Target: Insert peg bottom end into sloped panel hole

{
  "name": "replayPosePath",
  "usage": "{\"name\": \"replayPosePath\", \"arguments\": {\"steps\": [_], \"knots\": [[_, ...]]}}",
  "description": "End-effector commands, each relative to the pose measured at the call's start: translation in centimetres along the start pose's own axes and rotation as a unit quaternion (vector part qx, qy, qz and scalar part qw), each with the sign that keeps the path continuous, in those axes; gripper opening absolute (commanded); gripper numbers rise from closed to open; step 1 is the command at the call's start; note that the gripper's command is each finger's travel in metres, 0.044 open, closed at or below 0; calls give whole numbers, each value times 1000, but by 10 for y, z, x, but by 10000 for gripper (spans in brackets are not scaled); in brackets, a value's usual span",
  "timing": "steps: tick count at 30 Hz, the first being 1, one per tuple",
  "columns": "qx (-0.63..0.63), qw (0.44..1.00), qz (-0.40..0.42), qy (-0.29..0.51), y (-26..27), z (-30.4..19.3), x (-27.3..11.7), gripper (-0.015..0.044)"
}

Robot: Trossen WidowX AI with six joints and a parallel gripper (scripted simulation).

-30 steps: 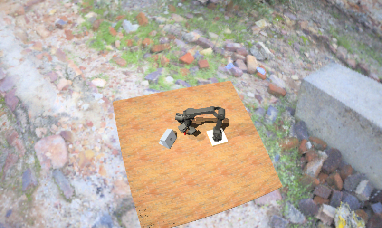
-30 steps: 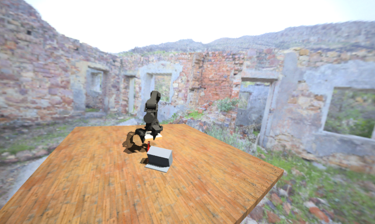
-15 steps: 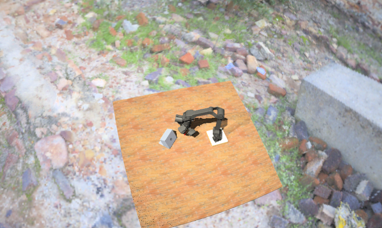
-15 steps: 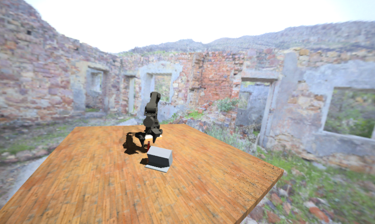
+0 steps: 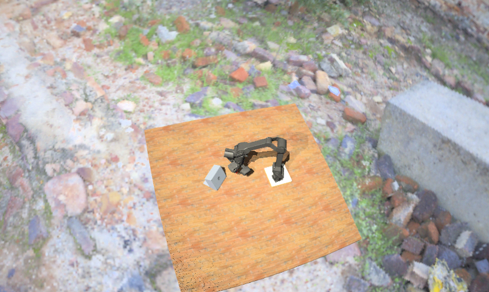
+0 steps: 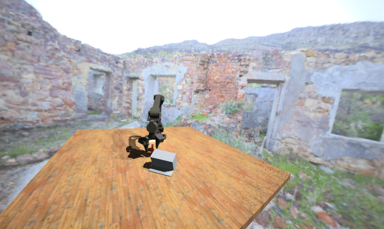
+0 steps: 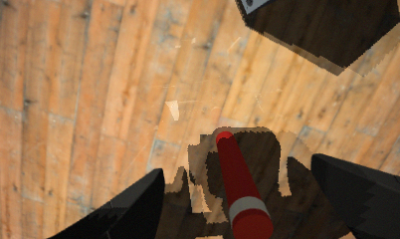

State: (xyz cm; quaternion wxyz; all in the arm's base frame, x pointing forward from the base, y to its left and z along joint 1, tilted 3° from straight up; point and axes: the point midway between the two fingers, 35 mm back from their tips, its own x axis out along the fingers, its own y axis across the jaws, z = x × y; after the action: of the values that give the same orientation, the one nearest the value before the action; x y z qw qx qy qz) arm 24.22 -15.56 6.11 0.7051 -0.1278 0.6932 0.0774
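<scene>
The red peg (image 6: 152,148) (image 7: 239,174) stands upright on the table, with a pale band near its top end. It looks round. My gripper (image 5: 240,169) (image 6: 151,150) (image 7: 237,168) is open, its two fingers on either side of the peg with a gap on each side, touching neither side in the wrist view. The grey sloped panel (image 5: 212,178) (image 6: 163,154) stands close by. Its hole (image 5: 218,177) shows as a dark spot in the face in the top view. The wrist view shows only a corner of the panel (image 7: 254,5); the hole is out of that view.
The wooden table (image 5: 254,216) (image 6: 103,192) bears the arm's white base plate (image 5: 286,178), right of the panel in the top view. The panel block is the obstacle nearest the gripper and peg. Shadows of the arm and panel fall on the table around the peg.
</scene>
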Motion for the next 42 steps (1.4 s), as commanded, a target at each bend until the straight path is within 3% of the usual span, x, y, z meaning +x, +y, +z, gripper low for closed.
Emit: {"name": "replayPosePath", "arguments": {"steps": [1, 11, 18, 42], "knots": [[0, 1000, 0, 0, 0, 0, 0, 309], [0, 1000, 0, 0, 0, 0, 0, 46], [0, 1000, 0, 0, 0, 0, 0, 0], [-2, 1000, 2, -1, -4, 3, -73, 0]]}}
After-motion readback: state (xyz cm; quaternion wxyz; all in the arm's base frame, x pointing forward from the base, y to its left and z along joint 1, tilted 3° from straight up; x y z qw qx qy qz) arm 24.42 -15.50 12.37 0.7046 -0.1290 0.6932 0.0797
